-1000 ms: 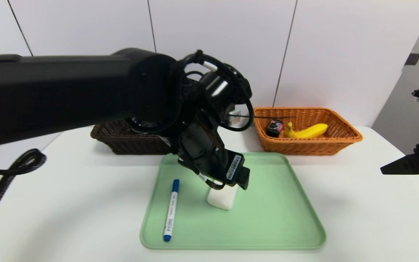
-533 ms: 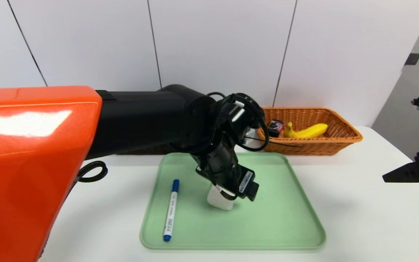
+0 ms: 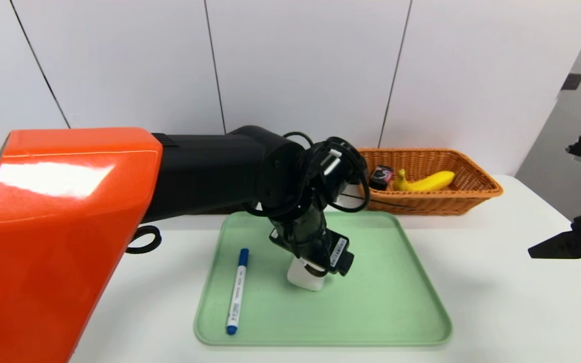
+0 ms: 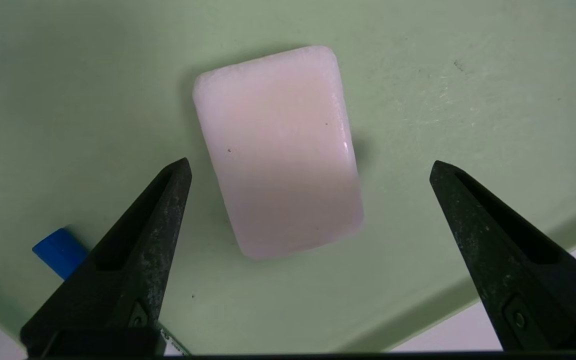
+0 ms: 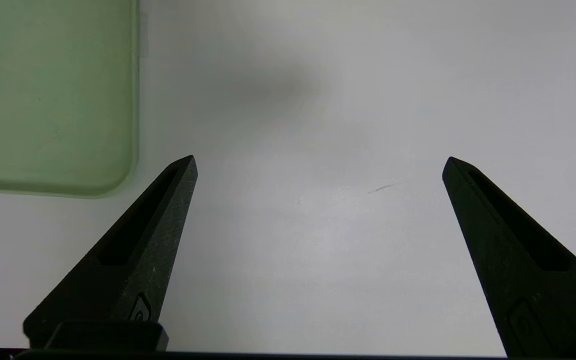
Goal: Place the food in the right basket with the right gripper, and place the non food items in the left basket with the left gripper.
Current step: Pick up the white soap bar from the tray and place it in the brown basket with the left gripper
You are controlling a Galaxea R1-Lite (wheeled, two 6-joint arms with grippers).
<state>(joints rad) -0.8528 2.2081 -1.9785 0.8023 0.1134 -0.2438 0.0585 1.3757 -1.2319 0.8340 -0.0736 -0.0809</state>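
The left gripper [image 4: 310,167] hung over the green tray [image 3: 386,307], its two black fingers [image 4: 133,255] spread wide and holding nothing. The white soap bar [image 4: 278,150] lay flat on the tray just beyond the fingertips, with its near end reaching in between them. It sat closer to one finger than the other, so the gap was not centred on it. Its long axis ran roughly along the line the gripper pointed, tilted a little off it, which put the bar's short width across the finger gap; judged from that, a closing pinch would take the bar across its narrow sides once the fingers had dropped and moved slightly forward.

The blue-capped marker [image 3: 236,291] lay on the same tray, off to the outer side of one finger, clear of the gap.

The right gripper [image 5: 318,167] stood well apart, over bare white table [image 5: 318,275] beside the tray's corner, fingers likewise spread and empty. The left arm was plainly the nearer one. The orange basket [image 3: 477,189] already held a banana [image 3: 429,180] and a small dark packet [image 3: 381,176].
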